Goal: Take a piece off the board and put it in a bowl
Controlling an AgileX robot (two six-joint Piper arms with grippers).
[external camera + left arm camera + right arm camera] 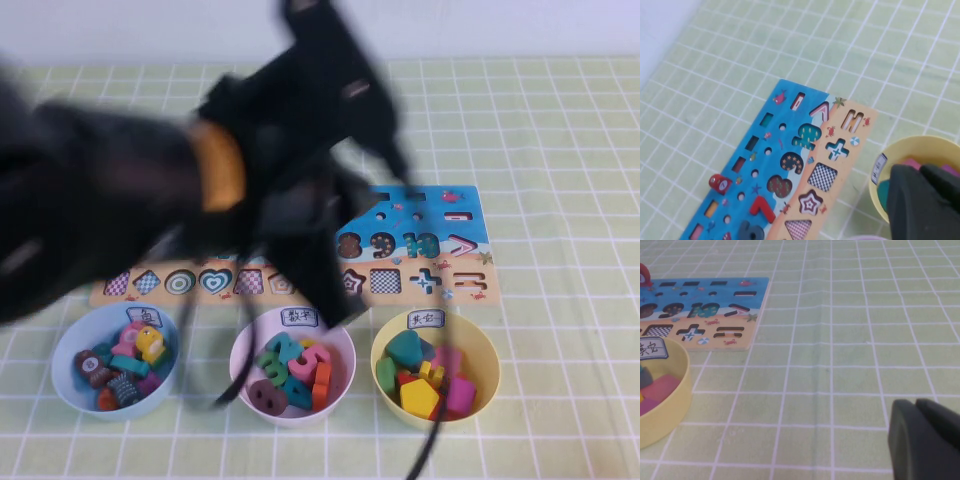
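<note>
The yellow pentagon piece [420,397] lies in the yellow bowl [485,350] among other shape pieces. The bowl has a white label [425,320] at its rim and stands in front of the board's right end. The board [430,215] is partly hidden by my blurred left arm. My left gripper [335,295] hangs raised over the board's near edge. In the left wrist view it [919,172] is shut and empty above the bowl's rim [910,147], beside the board [790,150]. My right gripper [916,407] is shut and empty over the cloth, right of the bowl [682,385].
A pale pink bowl [245,345] of numerals stands in the middle and a light blue bowl [65,350] of pieces at the left. A red piece [720,184] and a red numeral [762,207] sit on the board. A green checked cloth [840,340] covers the table.
</note>
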